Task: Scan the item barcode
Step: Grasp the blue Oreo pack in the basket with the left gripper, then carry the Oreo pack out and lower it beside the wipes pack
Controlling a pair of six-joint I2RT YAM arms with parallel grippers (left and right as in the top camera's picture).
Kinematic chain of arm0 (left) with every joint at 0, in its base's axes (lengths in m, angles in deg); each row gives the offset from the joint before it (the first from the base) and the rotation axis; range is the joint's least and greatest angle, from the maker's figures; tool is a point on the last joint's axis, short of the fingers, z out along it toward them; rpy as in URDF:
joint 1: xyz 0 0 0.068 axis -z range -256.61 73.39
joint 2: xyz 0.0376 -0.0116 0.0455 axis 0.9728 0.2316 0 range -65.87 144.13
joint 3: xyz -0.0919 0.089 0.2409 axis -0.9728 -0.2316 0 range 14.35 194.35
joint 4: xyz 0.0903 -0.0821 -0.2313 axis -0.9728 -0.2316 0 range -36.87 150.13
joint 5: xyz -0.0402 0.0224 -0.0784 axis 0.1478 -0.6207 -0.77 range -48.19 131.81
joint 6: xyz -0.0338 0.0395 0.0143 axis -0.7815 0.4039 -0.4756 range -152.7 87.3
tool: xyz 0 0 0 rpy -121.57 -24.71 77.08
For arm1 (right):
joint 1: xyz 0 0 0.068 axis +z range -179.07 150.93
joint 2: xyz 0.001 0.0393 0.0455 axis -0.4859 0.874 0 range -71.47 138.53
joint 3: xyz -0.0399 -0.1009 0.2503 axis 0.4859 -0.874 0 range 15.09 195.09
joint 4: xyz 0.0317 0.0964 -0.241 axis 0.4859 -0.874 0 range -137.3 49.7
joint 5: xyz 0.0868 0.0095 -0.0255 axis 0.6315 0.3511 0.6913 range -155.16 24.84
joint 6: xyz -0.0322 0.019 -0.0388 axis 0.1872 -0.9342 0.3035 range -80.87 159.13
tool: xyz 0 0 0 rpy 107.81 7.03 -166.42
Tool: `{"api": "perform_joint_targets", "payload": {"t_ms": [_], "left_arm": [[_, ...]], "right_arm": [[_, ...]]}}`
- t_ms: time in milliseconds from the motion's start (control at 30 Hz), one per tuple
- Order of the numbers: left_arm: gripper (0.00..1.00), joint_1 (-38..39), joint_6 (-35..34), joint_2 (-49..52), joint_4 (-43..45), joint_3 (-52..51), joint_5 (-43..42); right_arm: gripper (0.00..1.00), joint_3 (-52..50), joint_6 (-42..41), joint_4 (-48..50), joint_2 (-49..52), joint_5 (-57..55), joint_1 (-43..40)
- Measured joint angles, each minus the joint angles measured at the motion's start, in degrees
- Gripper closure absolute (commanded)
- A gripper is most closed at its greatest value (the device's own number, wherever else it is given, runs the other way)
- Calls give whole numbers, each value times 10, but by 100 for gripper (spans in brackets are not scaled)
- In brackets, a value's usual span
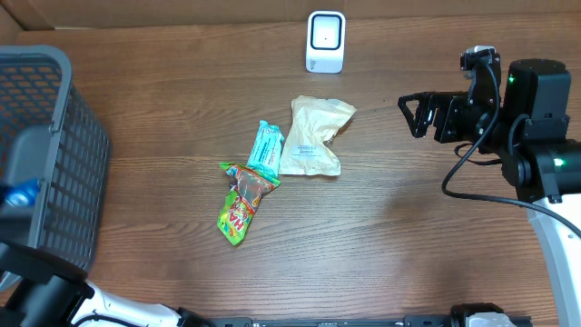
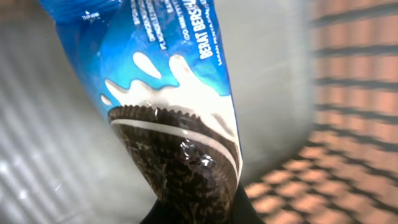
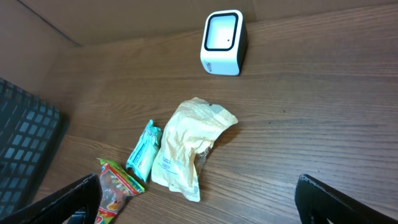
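Wooden table point(image 1: 408, 227); left end effector point(image 2: 193, 210) pinches blue cookie packet point(image 2: 168, 112), right end effector point(image 1: 411, 115) gapes wide.

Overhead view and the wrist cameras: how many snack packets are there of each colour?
blue packet: 1
teal packet: 1
cream packet: 1
green and red packet: 1
Total: 4
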Motion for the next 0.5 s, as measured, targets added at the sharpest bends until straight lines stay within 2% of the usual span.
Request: {"api": "perform_joint_targets", "payload": {"t_ms": [267,400,500], "left_arm": [[96,64,27,-26,-64,219,-47],[96,149,62,-75,-70,281,-55],[96,243,104,-124,-78,297,-54]], "right_arm": [[0,0,0,0,0,0,0],[0,0,0,0,0,0,0],[0,0,0,0,0,0,0]]}}
